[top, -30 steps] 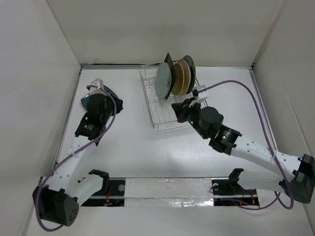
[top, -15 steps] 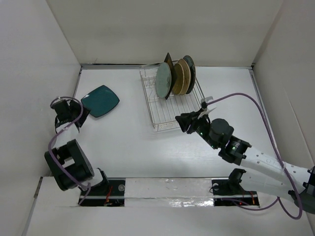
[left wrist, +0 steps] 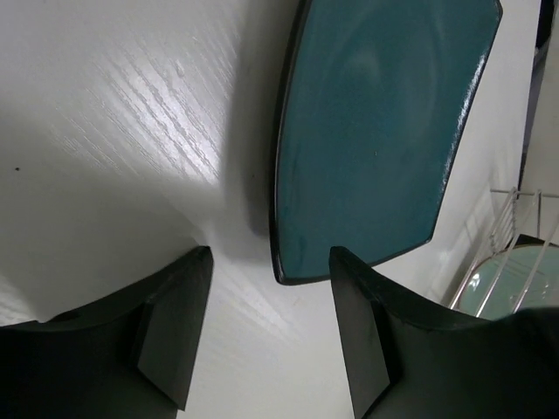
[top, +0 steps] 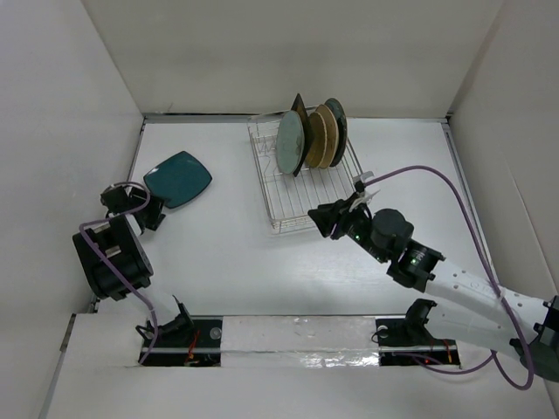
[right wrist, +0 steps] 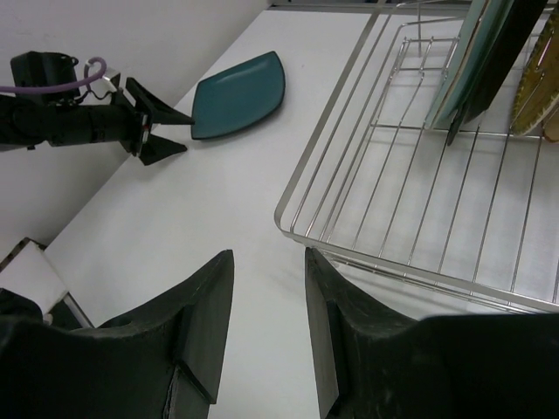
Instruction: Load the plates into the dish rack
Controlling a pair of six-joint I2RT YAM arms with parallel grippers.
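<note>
A teal square plate point(top: 177, 179) is seen lying flat on the white table point(top: 227, 262) at the far left, well apart from the dish rack point(top: 288, 218). The left gripper point(top: 147, 208) is placed low, just beside the plate's near-left corner. Its fingers are spread and nothing is gripped. In the left wrist view the plate point(left wrist: 376, 131) fills the upper right. Its nearest corner is seen in the gap at the left gripper point(left wrist: 269, 255), level with the fingertips. Whether either finger touches the rim cannot be told.

The rack is set at the far middle of the table. A row of plates point(top: 310, 135) is stood on edge across its far half, with a pale green round one point(top: 289, 142) at the left end. The near half of the wire floor is left bare.

The right gripper point(top: 325, 218) is held at the rack's near edge and pointed left. It is released and empty. Through its wrist camera the rack's rim point(right wrist: 325, 131) is seen to the right of the right gripper point(right wrist: 268, 260). The teal plate point(right wrist: 238, 94) and the left gripper point(right wrist: 179, 133) are seen beyond, across bare table. A purple cable point(top: 419, 170) is looped above the right arm, to the right of the rack.
</note>
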